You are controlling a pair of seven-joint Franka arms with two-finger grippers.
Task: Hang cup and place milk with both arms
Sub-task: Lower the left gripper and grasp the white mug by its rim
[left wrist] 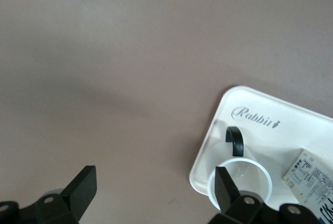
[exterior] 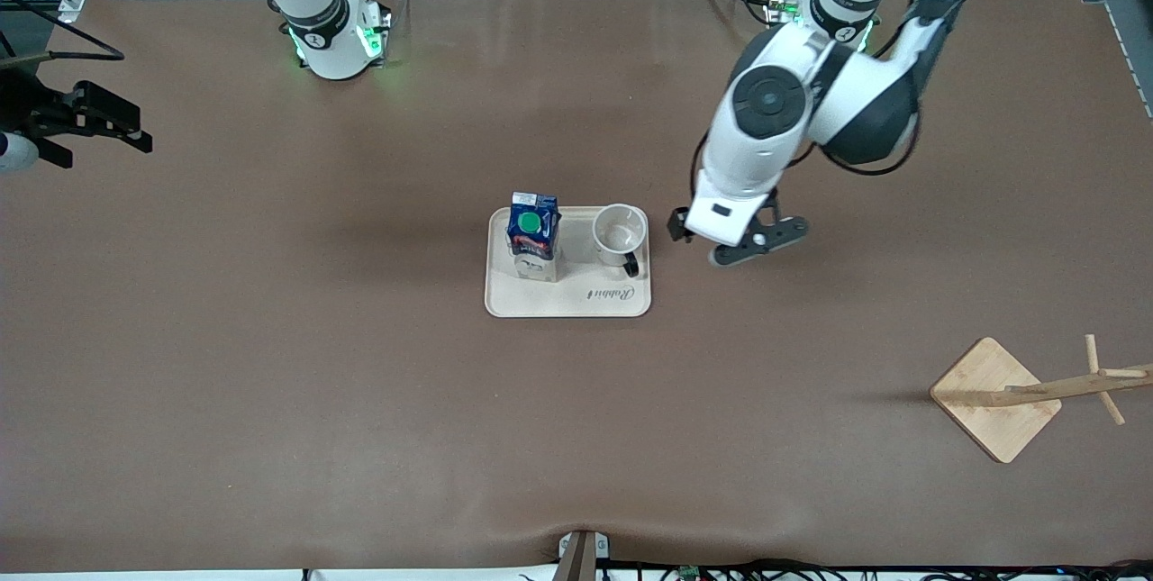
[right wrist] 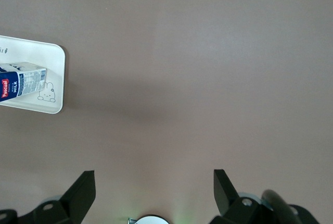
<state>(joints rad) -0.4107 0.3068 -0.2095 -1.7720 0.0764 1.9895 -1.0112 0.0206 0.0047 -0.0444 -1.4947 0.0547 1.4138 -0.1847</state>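
On tray (exterior: 576, 302), cup (exterior: 619, 234) upright, handle toward camera; both grippers' fingers apart.

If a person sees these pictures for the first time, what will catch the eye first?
Most likely the white tray at the middle of the table, carrying the upright milk carton and the cup side by side. Next, the left gripper hangs open over the bare table beside the tray's cup end. The wooden cup rack stands toward the left arm's end, nearer the front camera; the open right gripper waits at the other end.
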